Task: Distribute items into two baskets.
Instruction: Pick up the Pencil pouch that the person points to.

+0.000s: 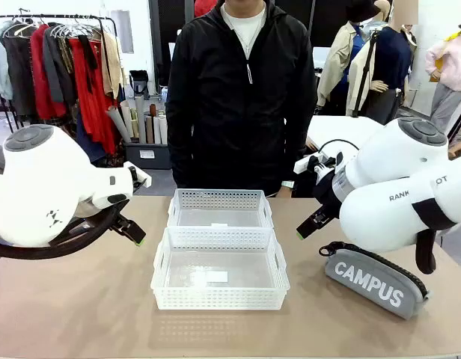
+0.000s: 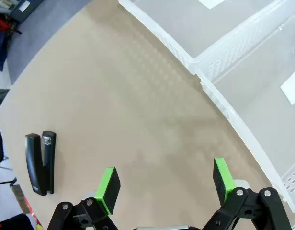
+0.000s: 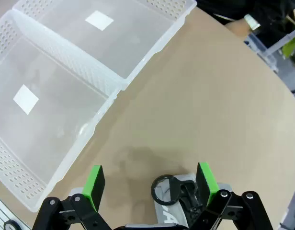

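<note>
Two white lattice-sided baskets stand one behind the other mid-table, the far basket (image 1: 219, 208) and the near basket (image 1: 219, 277), both with nothing in them. The grey "CAMPUS" pouch (image 1: 376, 283) lies at the right front, partly under my right arm. Above its strap end (image 3: 172, 195) hovers my right gripper (image 3: 151, 184) (image 1: 309, 226), open and holding nothing. The black stapler (image 2: 40, 163) lies on the table to the left of my left gripper (image 2: 166, 184) (image 1: 135, 232), which is open over bare tabletop. Both baskets (image 2: 262, 96) (image 3: 47, 110) lie beside the grippers.
A person in a black jacket (image 1: 245, 97) stands at the far edge behind the baskets, arms down. The tan table (image 1: 81, 299) has free room on both sides of the baskets. Clothes racks stand in the background.
</note>
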`<state>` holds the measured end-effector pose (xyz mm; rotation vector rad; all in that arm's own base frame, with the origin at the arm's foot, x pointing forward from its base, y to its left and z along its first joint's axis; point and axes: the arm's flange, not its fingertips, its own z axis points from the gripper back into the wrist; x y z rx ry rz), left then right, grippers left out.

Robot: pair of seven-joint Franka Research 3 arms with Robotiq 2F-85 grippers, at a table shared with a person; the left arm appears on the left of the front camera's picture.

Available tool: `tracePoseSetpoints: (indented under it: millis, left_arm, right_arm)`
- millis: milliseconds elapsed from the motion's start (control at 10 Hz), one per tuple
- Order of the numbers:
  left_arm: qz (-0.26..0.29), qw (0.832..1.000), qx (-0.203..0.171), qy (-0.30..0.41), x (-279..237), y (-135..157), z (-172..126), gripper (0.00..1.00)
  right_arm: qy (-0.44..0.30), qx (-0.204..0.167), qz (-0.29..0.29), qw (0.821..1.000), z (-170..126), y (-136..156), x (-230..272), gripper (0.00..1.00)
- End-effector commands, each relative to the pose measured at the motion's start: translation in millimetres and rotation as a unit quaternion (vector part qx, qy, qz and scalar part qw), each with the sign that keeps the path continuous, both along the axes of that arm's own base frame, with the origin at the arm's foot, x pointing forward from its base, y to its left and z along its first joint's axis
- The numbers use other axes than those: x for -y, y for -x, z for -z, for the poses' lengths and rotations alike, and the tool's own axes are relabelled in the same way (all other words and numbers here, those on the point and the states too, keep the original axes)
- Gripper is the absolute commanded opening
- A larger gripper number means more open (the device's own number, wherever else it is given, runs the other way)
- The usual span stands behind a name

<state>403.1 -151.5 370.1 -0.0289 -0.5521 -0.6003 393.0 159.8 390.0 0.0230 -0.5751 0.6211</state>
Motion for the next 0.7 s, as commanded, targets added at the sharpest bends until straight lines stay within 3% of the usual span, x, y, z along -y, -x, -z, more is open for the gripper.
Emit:
tracePoseSetpoints:
  millis: [0,600]
  left_arm:
    - [0.000,1.000,0.000,0.000,0.1,0.0,0.0,1.00]
    - [0.000,1.000,0.000,0.000,0.1,0.0,0.0,1.00]
  right_arm:
    - [-0.003,0.007,0.002,1.000,-0.6,-1.6,0.8,1.00]
    - [-0.003,0.007,0.002,1.000,-0.6,-1.6,0.8,1.00]
